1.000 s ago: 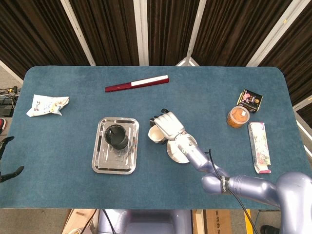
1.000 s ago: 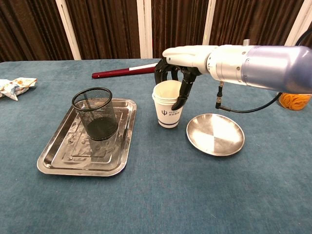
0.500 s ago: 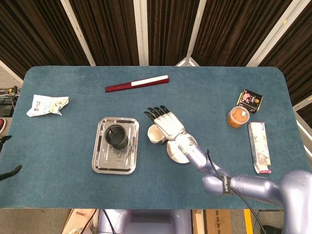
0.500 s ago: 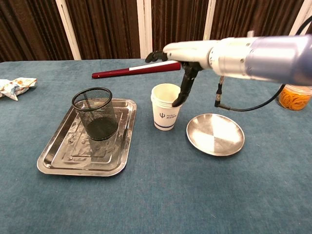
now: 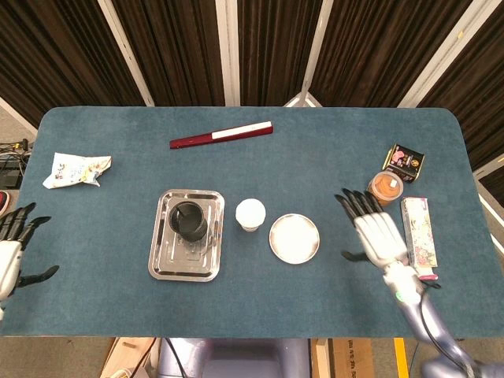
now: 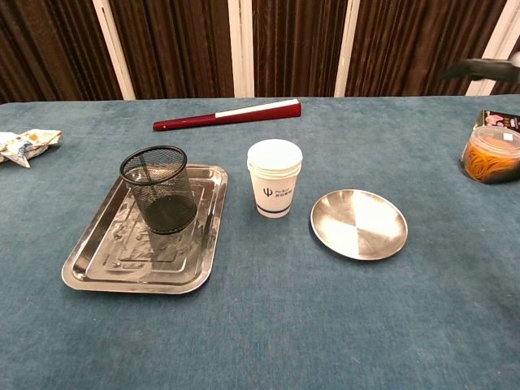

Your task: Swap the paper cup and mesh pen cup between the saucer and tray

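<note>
At the far left edge of the head view the left hand [image 5: 14,244] hangs off the table with fingers spread, holding nothing. Just inside that edge a crumpled snack wrapper [image 5: 75,169] lies well apart from the work.

The tray [image 6: 97,268] sits left of centre with the mesh pen cup [image 6: 160,188] upright in its far half. The paper cup [image 6: 274,178] stands upright on the bare cloth between the tray and the saucer [image 6: 358,224], near both but touching neither, and the saucer is empty. So the swap looks about halfway: the paper cup is parked off the saucer, and the pen cup has yet to leave the tray.

The next move, as I judge it, is to lift the pen cup out and set it on the saucer, which means carrying it over or around the paper cup standing in the path.

A red and white folded fan [image 5: 221,135] lies further back, out of the way.

To the right, the right hand [image 5: 376,232] hovers released, fingers splayed, beside a jar of rubber bands [image 6: 489,153], a small dark packet [image 5: 405,161] and a flowered box [image 5: 418,236].
</note>
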Available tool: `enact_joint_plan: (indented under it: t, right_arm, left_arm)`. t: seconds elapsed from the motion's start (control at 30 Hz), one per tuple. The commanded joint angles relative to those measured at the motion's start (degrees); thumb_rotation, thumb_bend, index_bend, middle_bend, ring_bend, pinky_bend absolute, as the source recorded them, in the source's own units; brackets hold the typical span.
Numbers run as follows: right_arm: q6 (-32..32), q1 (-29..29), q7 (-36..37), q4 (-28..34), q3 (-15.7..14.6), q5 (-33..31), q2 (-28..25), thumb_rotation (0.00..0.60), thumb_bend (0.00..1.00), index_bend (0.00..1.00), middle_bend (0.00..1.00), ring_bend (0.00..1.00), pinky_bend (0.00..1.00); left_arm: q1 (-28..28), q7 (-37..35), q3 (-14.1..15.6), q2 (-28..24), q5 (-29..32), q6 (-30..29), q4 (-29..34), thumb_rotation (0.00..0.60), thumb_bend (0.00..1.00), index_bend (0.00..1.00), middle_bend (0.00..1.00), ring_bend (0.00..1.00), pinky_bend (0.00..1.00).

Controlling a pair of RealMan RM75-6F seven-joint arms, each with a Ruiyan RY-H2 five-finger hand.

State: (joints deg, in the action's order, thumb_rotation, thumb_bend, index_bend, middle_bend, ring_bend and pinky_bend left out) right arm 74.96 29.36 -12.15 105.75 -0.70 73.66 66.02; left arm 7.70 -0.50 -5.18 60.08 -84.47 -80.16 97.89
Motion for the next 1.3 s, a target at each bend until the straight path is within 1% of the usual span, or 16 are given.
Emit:
enact_joint_plan:
  t: [0.03,0.1,0.2,0.33,0.47,0.63,0.8,0.93,1.1,1.3]
  right_arm:
    - [9.13,-10.44,7.07,-5.52,-7.88,9.66,-1.48,0.6,0.0,0.0,0.0,0.0,0.0]
    - [10.22,-11.65,6.69,-6.89,-8.04,10.39,-1.49,0.6,0.0,0.0,0.0,0.0,0.0]
    - [12.54,-13.32,6.62,-8.86,-7.25,10.81,-1.19,0.6,0.0,0.0,0.0,0.0,0.0]
    - [14.11,-15.28,7.83,-12.43,-5.94,10.41,0.16,0.6,0.0,0.0,0.0,0.0,0.0]
    - [13.04,-15.97,10.75,-14.93,-4.85,9.68,0.75,0.6,0.0,0.0,0.0,0.0,0.0]
    - [12.21,-16.69,11.44,-15.2,-3.66,8.59,0.71,0.6,0.0,0.0,0.0,0.0,0.0]
    - [11.3,-17.24,11.0,-14.88,-2.32,7.33,0.59,0.6,0.0,0.0,0.0,0.0,0.0]
    - [10.92,-17.76,10.81,-14.49,-1.52,6.93,0.32,0.6,0.0,0.0,0.0,0.0,0.0]
    - [10.49,-18.31,11.24,-14.29,-0.6,6.81,0.17,0.6,0.0,0.0,0.0,0.0,0.0]
    - [9.34,-18.74,12.85,-14.61,0.46,6.13,0.15,0.6,0.0,0.0,0.0,0.0,0.0]
  left_arm:
    - [4.39,2.28,-1.64,-2.16,0.86,5.18,3.92,0.6,0.15,0.18,0.0,0.0,0.01]
    - [6.68,3.11,-2.76,-2.54,1.39,7.62,5.83,0.6,0.14,0.17,0.0,0.0,0.01]
    - [11.08,6.47,-4.8,-2.14,4.03,12.82,7.59,0.6,0.14,0.15,0.0,0.0,0.01]
    - [17.03,15.02,-7.24,0.68,11.18,18.92,8.82,0.6,0.13,0.14,0.0,0.0,0.01]
    - [21.31,21.91,-8.18,5.0,16.88,21.43,8.3,0.6,0.11,0.14,0.0,0.0,0.01]
    - [25.62,27.45,-8.18,9.91,22.36,23.98,5.79,0.6,0.11,0.14,0.0,0.0,0.01]
    - [29.05,27.89,-7.87,15.55,25.09,26.37,2.04,0.6,0.1,0.14,0.0,0.0,0.01]
    - [31.12,28.38,-7.53,19.26,25.92,26.86,-1.15,0.6,0.09,0.14,0.0,0.0,0.01]
    - [32.92,26.6,-7.51,24.2,24.44,26.42,-5.6,0.6,0.09,0.14,0.0,0.0,0.01]
    - [34.35,22.86,-7.57,28.51,21.89,26.28,-9.96,0.6,0.09,0.14,0.0,0.0,0.02]
